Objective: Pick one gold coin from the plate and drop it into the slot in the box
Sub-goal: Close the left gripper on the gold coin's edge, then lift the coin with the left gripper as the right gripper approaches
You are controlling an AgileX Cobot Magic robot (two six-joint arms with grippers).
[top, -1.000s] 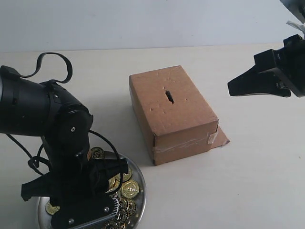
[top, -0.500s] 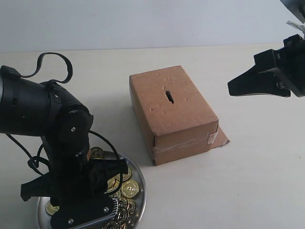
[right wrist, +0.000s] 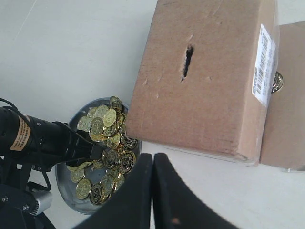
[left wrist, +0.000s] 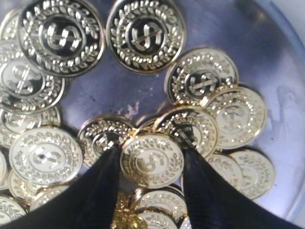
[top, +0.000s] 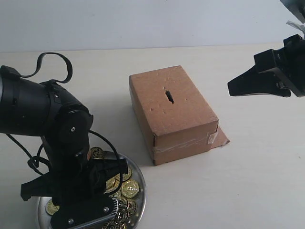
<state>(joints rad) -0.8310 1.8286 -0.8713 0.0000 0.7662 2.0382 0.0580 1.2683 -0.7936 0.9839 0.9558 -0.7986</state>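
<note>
One cream tabletop under box, pale wall behind

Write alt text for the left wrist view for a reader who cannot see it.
Two dark fingers flank one gold coin lying atop a loose pile of embossed gold coins in a shiny silver plate. Whether the fingers pinch that coin cannot be told.

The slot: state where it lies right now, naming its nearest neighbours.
In the exterior view the slot is cut near the middle of the top face of the box, up and right of the plate.
</note>
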